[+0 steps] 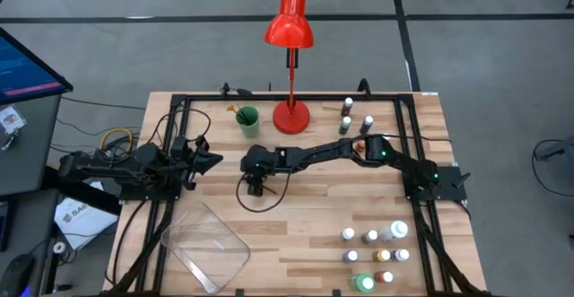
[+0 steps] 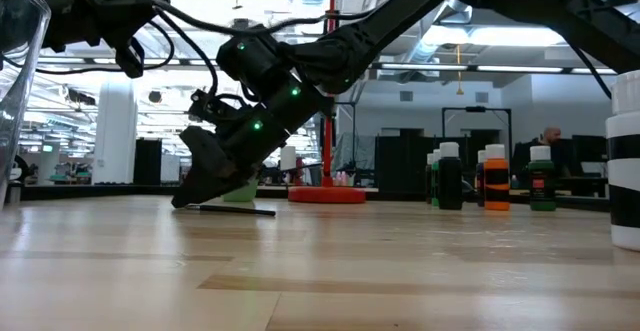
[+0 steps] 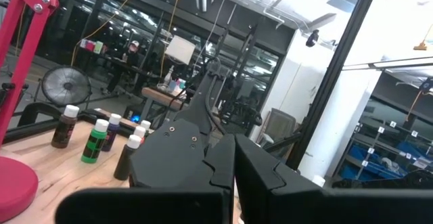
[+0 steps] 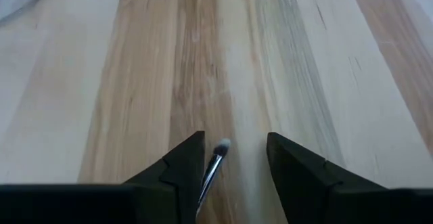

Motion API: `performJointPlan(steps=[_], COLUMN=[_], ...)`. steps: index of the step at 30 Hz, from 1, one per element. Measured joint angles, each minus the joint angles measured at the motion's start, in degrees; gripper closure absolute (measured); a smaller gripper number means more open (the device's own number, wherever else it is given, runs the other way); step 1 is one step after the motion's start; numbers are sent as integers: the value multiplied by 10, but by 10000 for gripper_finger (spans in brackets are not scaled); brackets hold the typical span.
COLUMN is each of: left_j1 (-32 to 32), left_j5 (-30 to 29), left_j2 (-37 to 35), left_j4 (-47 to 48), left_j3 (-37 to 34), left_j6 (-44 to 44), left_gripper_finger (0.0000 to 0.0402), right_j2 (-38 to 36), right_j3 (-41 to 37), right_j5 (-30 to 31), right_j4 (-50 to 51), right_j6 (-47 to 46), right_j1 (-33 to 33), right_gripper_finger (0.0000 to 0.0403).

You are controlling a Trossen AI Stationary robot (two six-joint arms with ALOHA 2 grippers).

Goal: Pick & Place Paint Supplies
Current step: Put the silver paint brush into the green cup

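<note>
A thin dark brush [image 4: 215, 160] with a pale tip lies flat on the wooden table near its middle, and the low view shows it [image 2: 238, 210] along the boards. My right gripper [image 4: 233, 166] slants down over it, open, one finger on each side. The brush runs close along one finger [image 4: 183, 166]. In the high view this gripper [image 1: 256, 187] is at the table's centre. My left gripper [image 1: 212, 161] waits shut at the left side, raised off the table. Small white-capped paint bottles [image 1: 372, 250] stand at the near right, and others [image 1: 348, 116] at the far right. My right gripper straddles the brush, coming from above at a slant, with its fingers lying along the brush. The brush lies flat on the table right beside one finger's inner edge [image 4: 197, 158]. I cannot tell whether that finger touches it.
A red desk lamp [image 1: 291, 116] stands at the far middle, with a green cup [image 1: 247, 120] to its left. A clear plastic tray [image 1: 204, 246] lies at the near left. Black frame rails [image 1: 179, 109] run along both sides of the table.
</note>
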State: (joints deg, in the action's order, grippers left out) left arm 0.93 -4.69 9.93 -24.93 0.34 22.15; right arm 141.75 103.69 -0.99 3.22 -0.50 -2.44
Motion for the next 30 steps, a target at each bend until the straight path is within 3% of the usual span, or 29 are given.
performJointPlan(steps=[8,17,30], left_j1=[0,0,0], left_j5=[0,-3,-2], left_j2=[0,0,0], left_j4=[0,0,0], left_j3=[0,0,0], left_j6=[0,0,0], left_gripper_finger=[401,401,401], right_j2=[0,-3,-38], right_j3=[-2,0,-6], right_j5=[14,18,5], right_j4=[6,46,101], right_j6=[-15,-26,-92], right_j1=[0,0,1], right_gripper_finger=[270,394,402])
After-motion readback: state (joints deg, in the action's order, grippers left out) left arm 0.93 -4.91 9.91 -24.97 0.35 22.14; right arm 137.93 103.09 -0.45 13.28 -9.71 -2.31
